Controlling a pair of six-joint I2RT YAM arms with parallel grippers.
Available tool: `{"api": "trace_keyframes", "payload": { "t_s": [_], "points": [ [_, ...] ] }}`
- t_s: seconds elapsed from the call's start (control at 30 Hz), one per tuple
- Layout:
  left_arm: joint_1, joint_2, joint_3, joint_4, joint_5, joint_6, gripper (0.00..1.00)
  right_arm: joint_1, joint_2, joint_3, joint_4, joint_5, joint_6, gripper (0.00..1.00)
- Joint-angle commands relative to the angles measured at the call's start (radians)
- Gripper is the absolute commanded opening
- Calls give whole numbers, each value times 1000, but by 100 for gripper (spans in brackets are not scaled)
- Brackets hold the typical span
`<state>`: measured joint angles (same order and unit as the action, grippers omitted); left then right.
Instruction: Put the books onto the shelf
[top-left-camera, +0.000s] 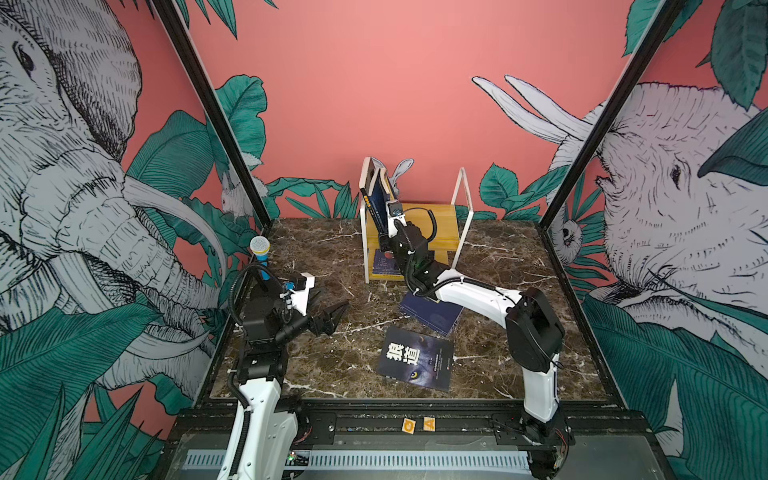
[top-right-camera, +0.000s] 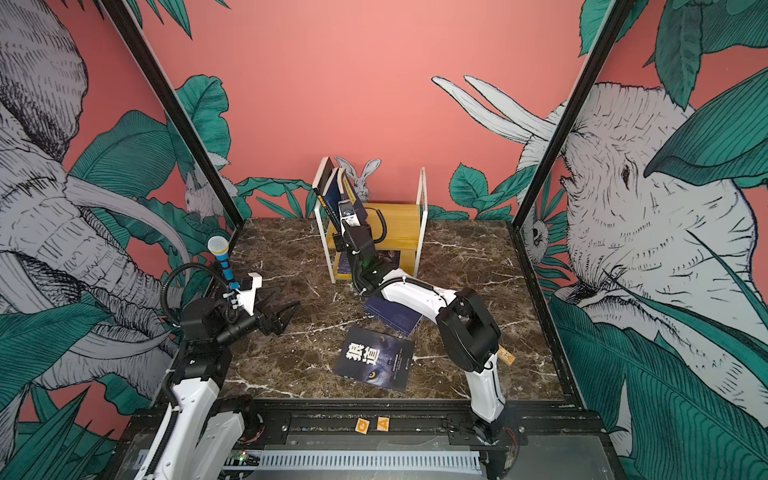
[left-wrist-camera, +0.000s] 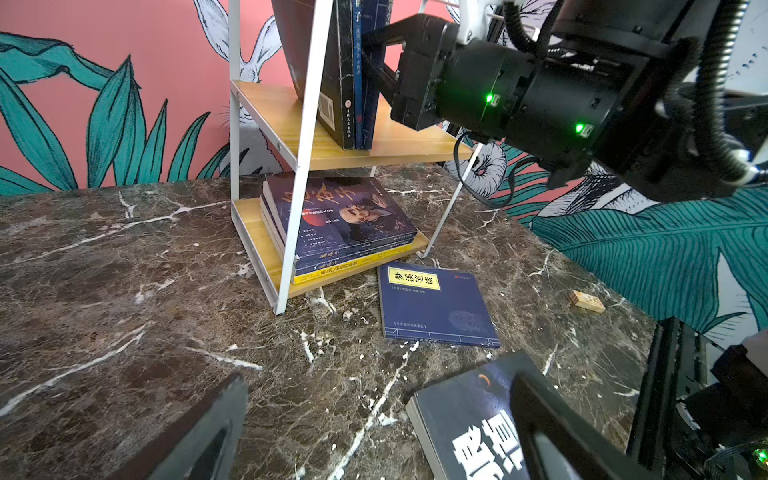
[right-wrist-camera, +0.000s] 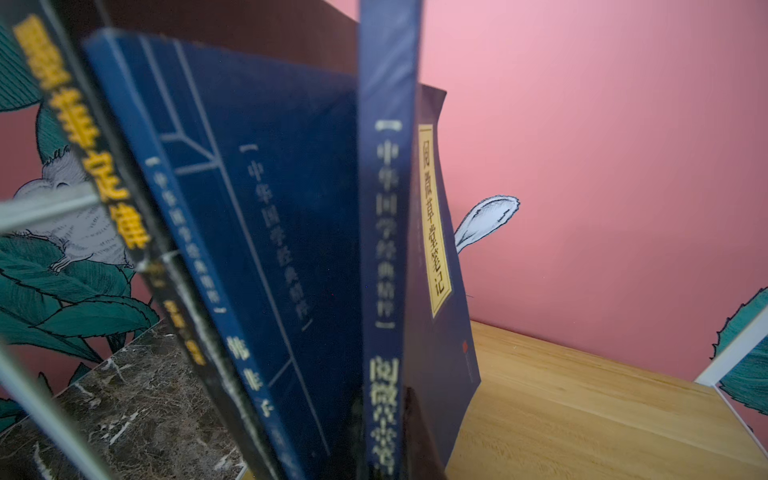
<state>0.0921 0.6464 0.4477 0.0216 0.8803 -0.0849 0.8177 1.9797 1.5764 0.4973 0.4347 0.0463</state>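
Right gripper (left-wrist-camera: 370, 48) clamped shut on a navy book (right-wrist-camera: 386, 249); left gripper (top-left-camera: 330, 305) spread wide, empty.
We see the held book standing on the shelf's (top-left-camera: 440, 220) top board, upper middle in both top views, beside a black book (left-wrist-camera: 338, 75). A stack of books (left-wrist-camera: 345, 224) lies on the lower board. A second navy book (top-left-camera: 432, 318) and a wolf-eye book (top-left-camera: 415, 361) lie flat on the table (top-left-camera: 324, 249), mid-frame.

The black wolf-eye paperback (top-left-camera: 415, 363) reads "狼道". Yellow labels say "梦溪笔谈" on the flat navy paperback (left-wrist-camera: 436, 311), "阅微草堂笔记" on the upright navy paperback (right-wrist-camera: 440, 365).
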Motion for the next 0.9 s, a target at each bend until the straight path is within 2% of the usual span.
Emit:
{"api": "trace_keyframes", "payload": {
  "t_s": [0.0,0.3,0.5,0.87],
  "points": [
    [0,-10,-15,24,23,2,100,-5,24,13,19,-13,-25,1],
    [2,-7,-17,25,26,2,99,-6,-3,-17,17,-57,-22,28],
    [4,-8,-19,28,26,-2,99,-4,-32,-57,53,-80,-31,35],
    [9,0,-14,15,22,6,100,22,-142,-185,78,-114,-31,40]
  ]
}}
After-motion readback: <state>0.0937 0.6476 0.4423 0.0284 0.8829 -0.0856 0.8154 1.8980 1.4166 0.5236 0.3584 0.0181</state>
